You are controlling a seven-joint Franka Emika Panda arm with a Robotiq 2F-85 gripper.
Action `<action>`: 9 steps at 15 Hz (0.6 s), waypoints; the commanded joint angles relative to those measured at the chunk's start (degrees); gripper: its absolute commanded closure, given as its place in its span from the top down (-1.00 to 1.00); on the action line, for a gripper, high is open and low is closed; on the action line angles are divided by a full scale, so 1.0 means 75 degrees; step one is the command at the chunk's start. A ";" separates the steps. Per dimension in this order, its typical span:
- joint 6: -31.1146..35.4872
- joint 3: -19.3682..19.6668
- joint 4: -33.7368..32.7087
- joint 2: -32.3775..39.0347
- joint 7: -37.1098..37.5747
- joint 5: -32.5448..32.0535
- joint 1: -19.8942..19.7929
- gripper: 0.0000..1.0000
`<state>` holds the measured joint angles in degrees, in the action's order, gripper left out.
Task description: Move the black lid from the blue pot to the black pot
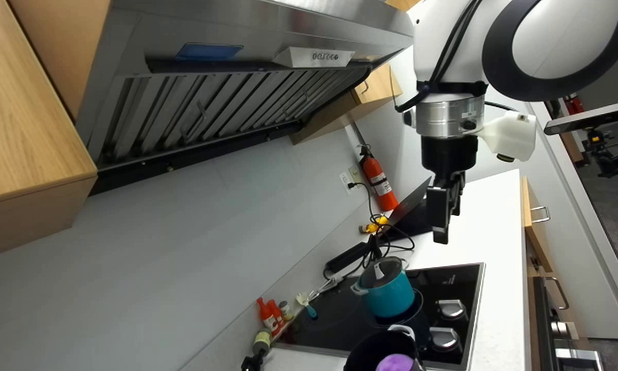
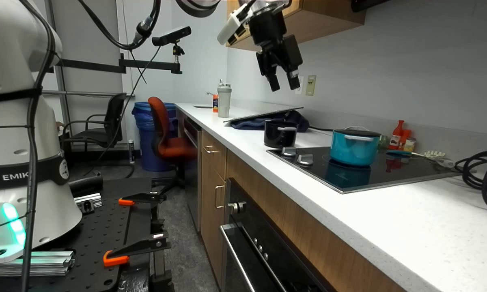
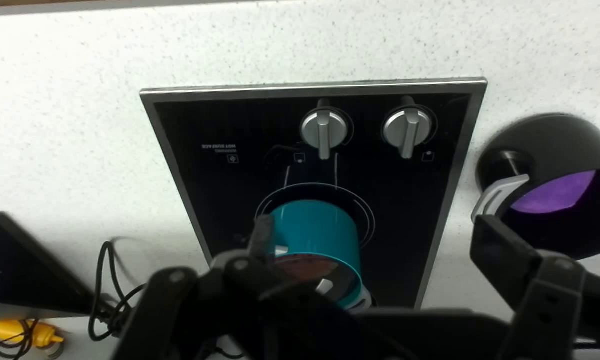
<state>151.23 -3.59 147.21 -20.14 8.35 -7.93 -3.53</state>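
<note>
The blue pot (image 1: pixel 391 298) stands on the cooktop in both exterior views (image 2: pixel 353 151) and in the wrist view (image 3: pixel 315 227). The black lid (image 1: pixel 382 272) with a pale knob rests on its top; it also shows in an exterior view (image 2: pixel 358 132) and partly in the wrist view (image 3: pixel 305 267). The black pot (image 2: pixel 272 137), purple inside, stands uncovered on the counter beside the cooktop; it also shows in an exterior view (image 1: pixel 373 351) and the wrist view (image 3: pixel 545 145). My gripper (image 2: pixel 285 86) is open and empty, high above the counter (image 1: pixel 443 234). Its fingers (image 3: pixel 375 227) stand wide apart.
The cooktop (image 2: pixel 316 162) has two silver knobs (image 3: pixel 324 129). A range hood (image 1: pixel 226 103) hangs above. A laptop (image 2: pixel 263 114) on dark cloth, cables (image 2: pixel 485 174), red bottles (image 2: pixel 397 136) and a teal-handled utensil (image 1: pixel 309 308) lie around. A fire extinguisher (image 1: pixel 378 180) stands near the wall.
</note>
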 commanded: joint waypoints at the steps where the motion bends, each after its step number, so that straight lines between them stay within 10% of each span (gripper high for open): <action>1: -0.0017 0.0011 -0.0009 -0.0003 -0.0021 0.0013 0.0006 1.00; 9: 0.0184 -0.0016 -0.0245 0.0475 0.0069 0.0013 -0.0009 1.00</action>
<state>151.22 -3.59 147.27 -19.55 8.33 -7.91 -3.55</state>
